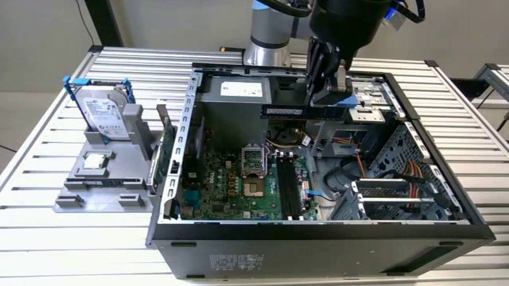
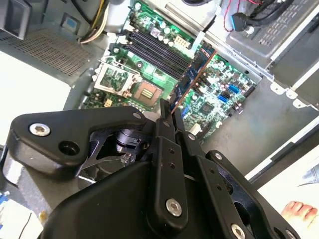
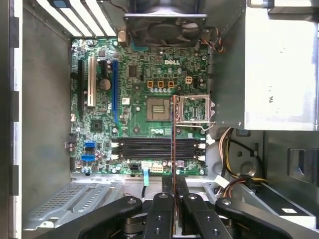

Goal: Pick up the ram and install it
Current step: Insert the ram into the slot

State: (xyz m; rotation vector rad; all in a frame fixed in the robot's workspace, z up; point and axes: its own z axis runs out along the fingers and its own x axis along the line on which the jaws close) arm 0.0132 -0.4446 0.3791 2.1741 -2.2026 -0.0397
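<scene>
Ram [image 1: 284,111]: gripped near its middle in the closed jaws of the gripper [image 3: 173,183], hanging above the motherboard [image 3: 134,99]; long axis crosswise to the memory slots [image 3: 157,147].

Exterior view: high, off the arm, tilted down on open computer case [image 1: 318,229], whole case in frame. First wrist view: behind gripper [image 3: 173,181], looks straight along the fingers [image 3: 167,189] onto motherboard [image 3: 144,89], mid-range. Second wrist view: same spot but oblique, closer. Both wrist views share ram [image 3: 173,134] between fingers, CPU socket [image 2: 148,92], memory slots [image 2: 149,50].
</scene>
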